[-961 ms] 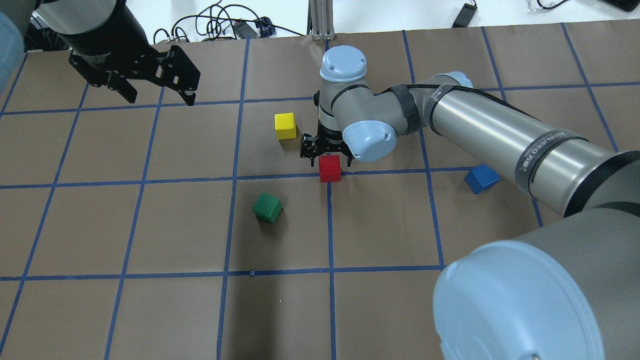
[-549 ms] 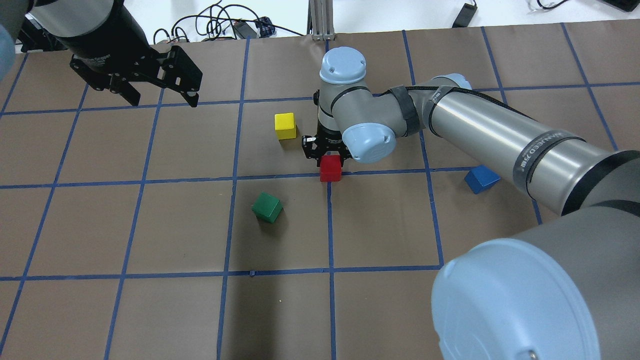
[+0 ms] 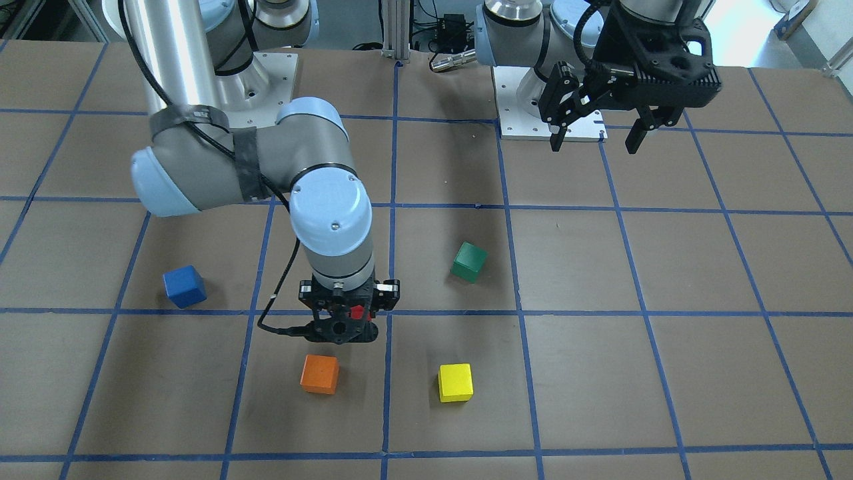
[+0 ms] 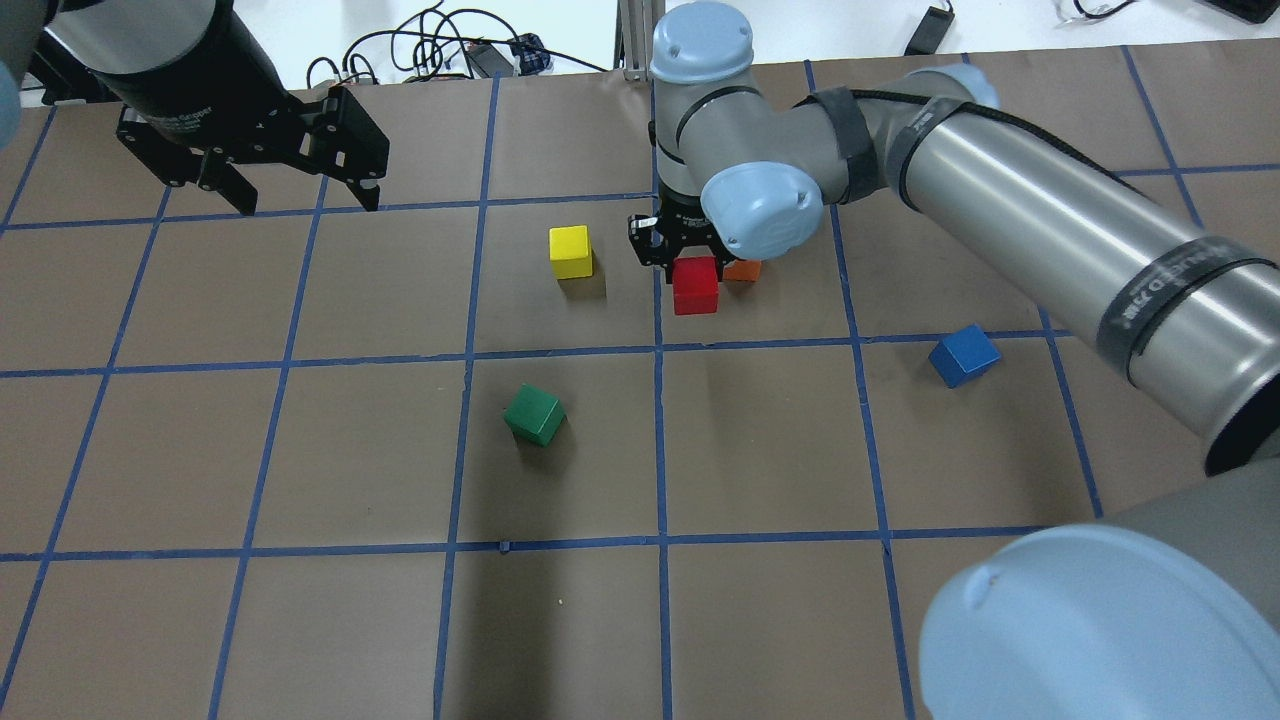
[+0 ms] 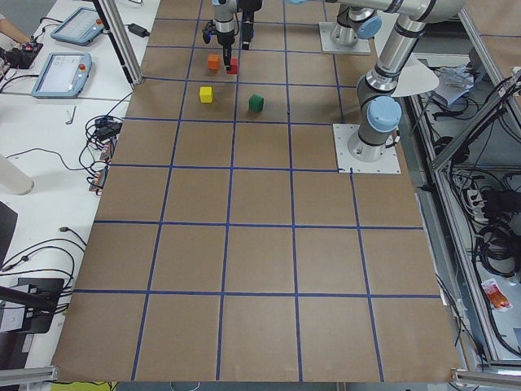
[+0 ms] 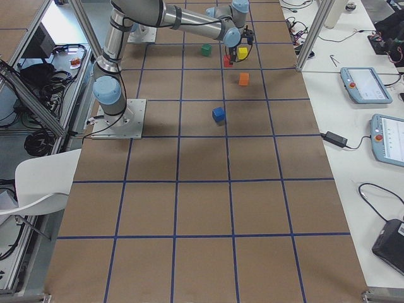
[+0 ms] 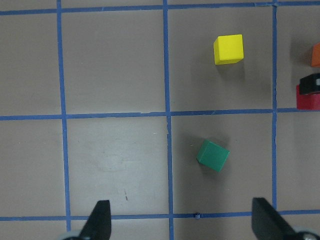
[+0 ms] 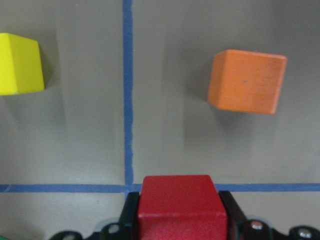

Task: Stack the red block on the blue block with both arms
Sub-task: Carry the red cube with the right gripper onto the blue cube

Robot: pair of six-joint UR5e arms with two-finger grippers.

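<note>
The red block is held between the fingers of my right gripper, lifted off the table. It fills the bottom of the right wrist view and peeks out under the wrist in the front view. The blue block lies on the table to the right of it, apart from both grippers; it also shows in the front view. My left gripper hangs open and empty over the far left of the table, its fingers wide apart.
A yellow block lies just left of the right gripper. An orange block lies just beyond it, partly hidden by the wrist. A green block lies nearer the robot. The right arm's forearm stretches past the blue block.
My right gripper has closed on the red block and lifted it off the table, shifting toward the far side. The orange block has come into view. My left gripper has drifted slightly left.
</note>
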